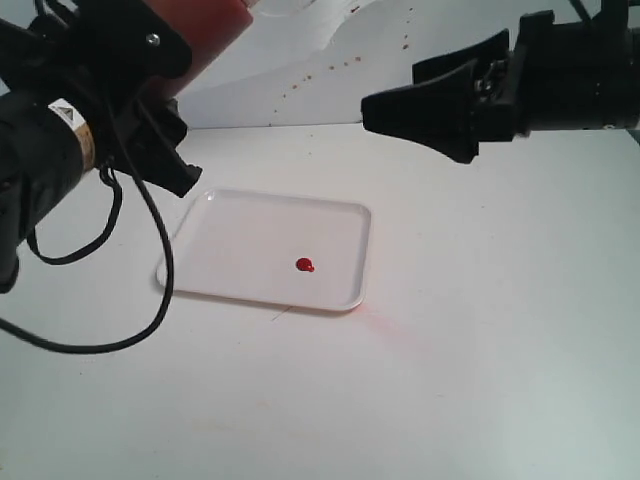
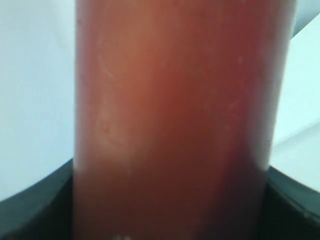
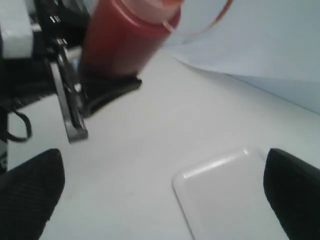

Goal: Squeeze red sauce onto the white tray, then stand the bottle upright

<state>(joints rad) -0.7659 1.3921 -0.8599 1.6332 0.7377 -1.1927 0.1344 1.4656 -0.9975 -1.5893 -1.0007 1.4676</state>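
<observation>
The white tray (image 1: 260, 240) lies flat in the middle of the table, with a small blob of red sauce (image 1: 305, 265) right of its centre. My left gripper (image 1: 172, 100) is raised at the upper left, above the tray's left end, shut on the bottle (image 1: 205, 25). The bottle's red body (image 2: 175, 125) fills the left wrist view between the two black fingers (image 2: 30, 210). From the right wrist view the bottle (image 3: 120, 40) hangs tilted above the table, its tip cut off. My right gripper (image 1: 392, 88) hovers open and empty at the upper right, beyond the tray's (image 3: 225, 195) far side.
A faint red smear (image 1: 385, 330) marks the table just off the tray's near right corner. A black cable (image 1: 150, 250) loops down from the left arm near the tray's left edge. The pale backdrop (image 1: 320, 75) carries small red specks.
</observation>
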